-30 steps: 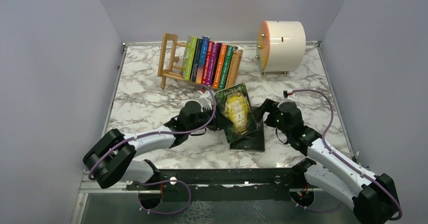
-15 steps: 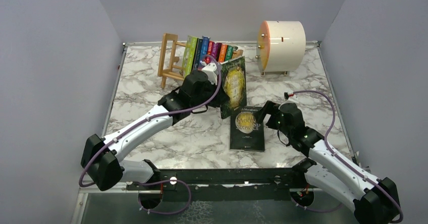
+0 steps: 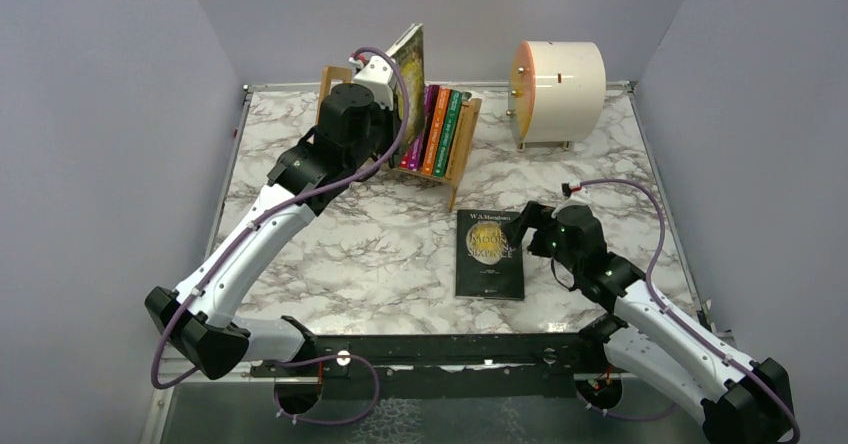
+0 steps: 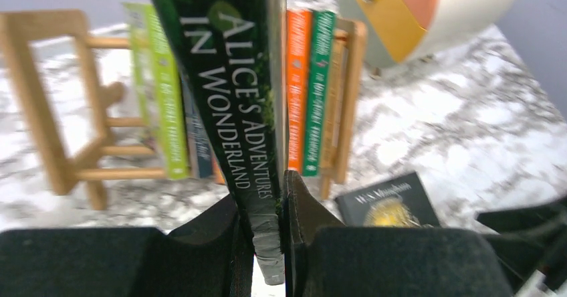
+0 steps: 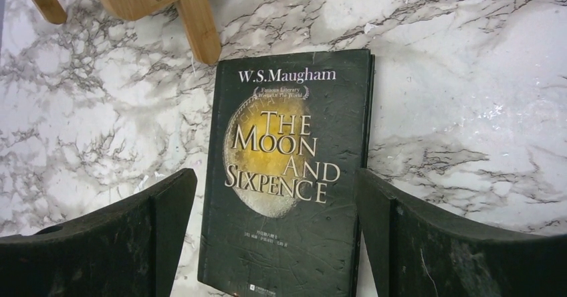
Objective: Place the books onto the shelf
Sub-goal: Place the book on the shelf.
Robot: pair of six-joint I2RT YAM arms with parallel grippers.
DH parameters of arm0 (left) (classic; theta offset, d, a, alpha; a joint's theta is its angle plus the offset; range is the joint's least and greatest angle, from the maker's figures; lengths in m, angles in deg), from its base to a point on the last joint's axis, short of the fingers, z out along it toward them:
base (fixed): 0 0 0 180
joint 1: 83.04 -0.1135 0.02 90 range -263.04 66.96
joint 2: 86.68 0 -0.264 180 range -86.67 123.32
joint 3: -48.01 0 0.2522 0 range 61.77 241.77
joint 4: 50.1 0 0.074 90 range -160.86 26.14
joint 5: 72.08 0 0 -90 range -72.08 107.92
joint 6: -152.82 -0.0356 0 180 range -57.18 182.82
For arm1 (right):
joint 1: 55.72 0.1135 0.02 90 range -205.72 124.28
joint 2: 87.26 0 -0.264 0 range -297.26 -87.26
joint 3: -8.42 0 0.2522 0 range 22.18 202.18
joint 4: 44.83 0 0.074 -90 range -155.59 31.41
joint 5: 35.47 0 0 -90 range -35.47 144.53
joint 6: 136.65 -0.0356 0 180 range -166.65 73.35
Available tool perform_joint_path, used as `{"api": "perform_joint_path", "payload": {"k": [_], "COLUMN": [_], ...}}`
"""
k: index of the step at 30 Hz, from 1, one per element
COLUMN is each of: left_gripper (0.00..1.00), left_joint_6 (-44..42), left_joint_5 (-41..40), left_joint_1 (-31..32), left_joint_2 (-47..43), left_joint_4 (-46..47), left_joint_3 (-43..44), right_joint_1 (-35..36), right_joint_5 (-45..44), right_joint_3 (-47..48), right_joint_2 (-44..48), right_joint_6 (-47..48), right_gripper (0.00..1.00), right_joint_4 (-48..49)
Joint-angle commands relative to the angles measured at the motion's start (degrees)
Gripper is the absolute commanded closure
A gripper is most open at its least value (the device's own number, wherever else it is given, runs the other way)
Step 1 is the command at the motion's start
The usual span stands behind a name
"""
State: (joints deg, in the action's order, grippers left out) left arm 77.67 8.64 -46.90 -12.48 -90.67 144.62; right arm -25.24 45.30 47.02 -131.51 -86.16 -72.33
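My left gripper is shut on the lower spine of a dark green book titled Alice's Adventures in Wonderland. It holds the book upright above the light-wood shelf. Several books stand in the shelf with bright spines; my arm hides the left ones in the top view. A black book, The Moon and Sixpence, lies flat on the marble table. My right gripper hovers open at its right edge, by the far half.
A cream cylindrical drum stands at the back right, close to the shelf's right end. Grey walls enclose the marble table on three sides.
My left arm has carried the dark green book up and back from over the black book to above the shelf. The right arm has stayed almost still.
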Motion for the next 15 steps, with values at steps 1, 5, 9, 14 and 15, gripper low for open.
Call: {"api": "perform_joint_path", "payload": {"k": [1,5,9,14,15], "left_gripper": [1.00,1.00,1.00,1.00,1.00], "left_joint_6": [-6.7,-9.1,-10.6,-11.5,-11.6], "left_joint_5": [-10.4,-10.7,-7.2,-1.6,-1.1], "left_joint_1": [-3.3,-8.8,-13.8,-19.0,-19.6], "left_joint_2": [0.0,2.1,4.3,9.2,10.1], "left_joint_4": [1.7,1.9,3.4,3.9,4.4], "left_joint_3": [4.9,7.2,8.2,10.0,10.2], "right_joint_1": [0.3,0.3,0.3,0.3,0.3], "right_joint_5": [2.4,3.5,4.4,4.7,4.7], "right_joint_3": [0.3,0.2,0.0,-0.3,-0.3], "right_joint_2": [0.6,0.4,0.5,0.4,0.3], "right_joint_6": [1.4,1.5,1.3,1.1,1.2], "right_gripper": [0.14,0.14,0.14,0.14,0.14], "right_joint_4": [-0.9,-0.6,-0.5,-0.6,-0.7]}}
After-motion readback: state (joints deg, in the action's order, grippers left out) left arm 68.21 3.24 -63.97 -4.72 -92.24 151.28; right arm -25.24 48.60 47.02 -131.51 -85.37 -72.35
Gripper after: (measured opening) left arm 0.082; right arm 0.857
